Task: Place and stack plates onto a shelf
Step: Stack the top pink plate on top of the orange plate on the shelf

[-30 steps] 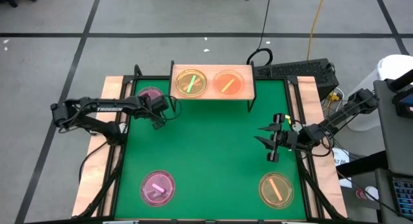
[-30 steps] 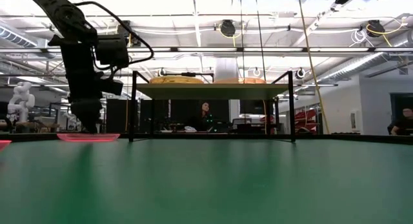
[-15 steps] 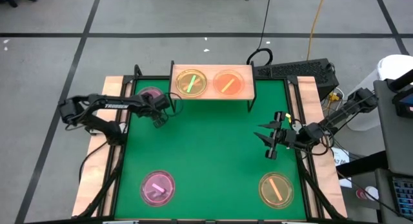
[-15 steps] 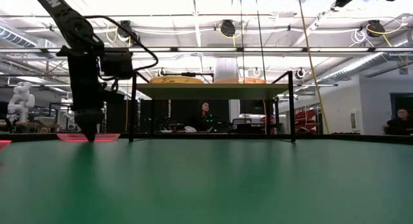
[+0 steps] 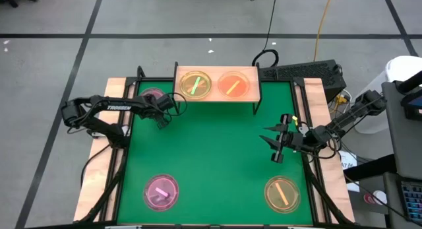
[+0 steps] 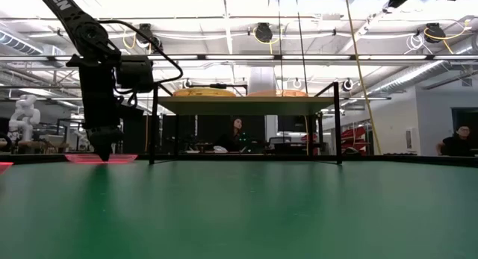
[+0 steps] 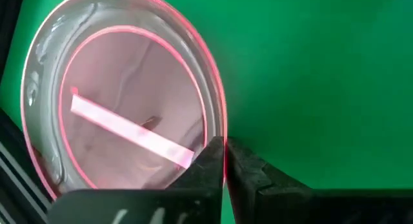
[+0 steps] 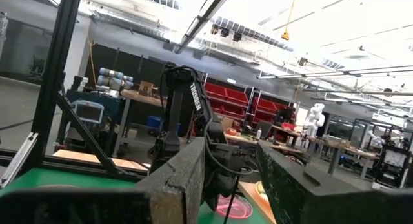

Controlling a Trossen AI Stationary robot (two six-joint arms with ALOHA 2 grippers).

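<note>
A pink plate (image 5: 151, 97) lies flat on the green table at the far left, beside the shelf (image 5: 216, 97). My left gripper (image 5: 161, 118) stands over that plate's edge and is shut on it (image 7: 224, 156). The shelf carries a green-barred plate (image 5: 195, 84) and an orange plate (image 5: 232, 84) side by side. Another pink plate (image 5: 161, 191) and an amber plate (image 5: 282, 193) rest flat near the table's front edge. My right gripper (image 5: 277, 146) hangs open above the table's right side, holding nothing. My left gripper pinches the pink plate's raised rim (image 7: 218, 124) at its near-right side, one finger inside the rim and one outside. The fingers come from above, pointing down. The plate lies flat on the table (image 6: 101, 159).
The shelf's black legs (image 6: 154, 125) stand just right of the left gripper. Light-wood strips (image 5: 99, 163) and black rails edge the table. Bare green surface (image 5: 217, 156) spans the middle between the arms. People sit in the room beyond the table.
My left gripper has gone down onto the pink plate's edge, shifting slightly toward the table's far side. The plate stays flat where it was.
</note>
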